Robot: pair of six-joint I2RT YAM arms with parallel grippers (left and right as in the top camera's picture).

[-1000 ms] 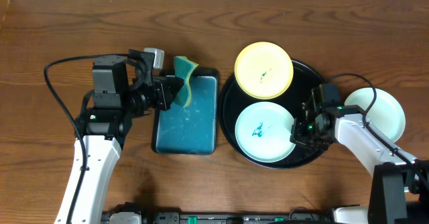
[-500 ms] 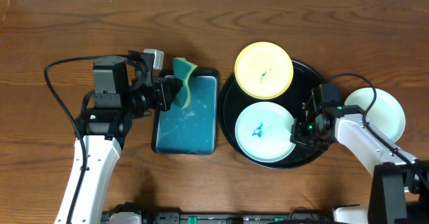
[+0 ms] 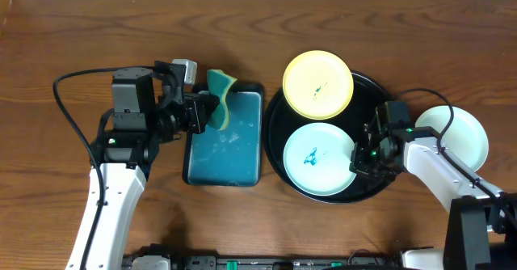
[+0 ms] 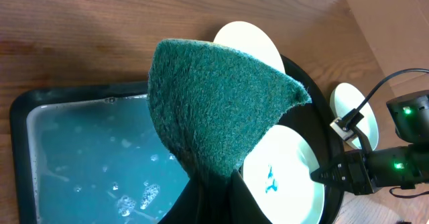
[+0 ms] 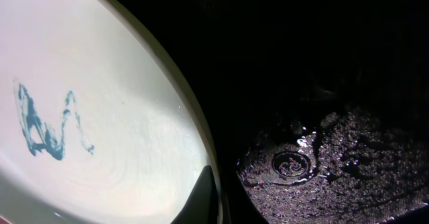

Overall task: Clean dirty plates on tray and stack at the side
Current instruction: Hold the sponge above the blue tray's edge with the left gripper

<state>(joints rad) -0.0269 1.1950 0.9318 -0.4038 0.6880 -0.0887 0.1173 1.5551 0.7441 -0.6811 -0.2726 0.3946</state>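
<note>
Overhead, your left gripper [image 3: 212, 111] pinches the green sponge [image 3: 221, 96] above the teal tray [image 3: 234, 161] — your right gripper [image 3: 358, 161] is closed, it seems on the rim of the smeared plate [image 3: 315, 158].

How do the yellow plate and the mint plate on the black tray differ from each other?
The yellow plate is pale yellow; the mint plate is greenish white. The yellow plate has only small faint marks at centre; the mint plate has a bigger blue-green smear. The right gripper is at the mint plate's rim; no gripper touches the yellow plate. Both are round, dirty and on the tray.
</note>
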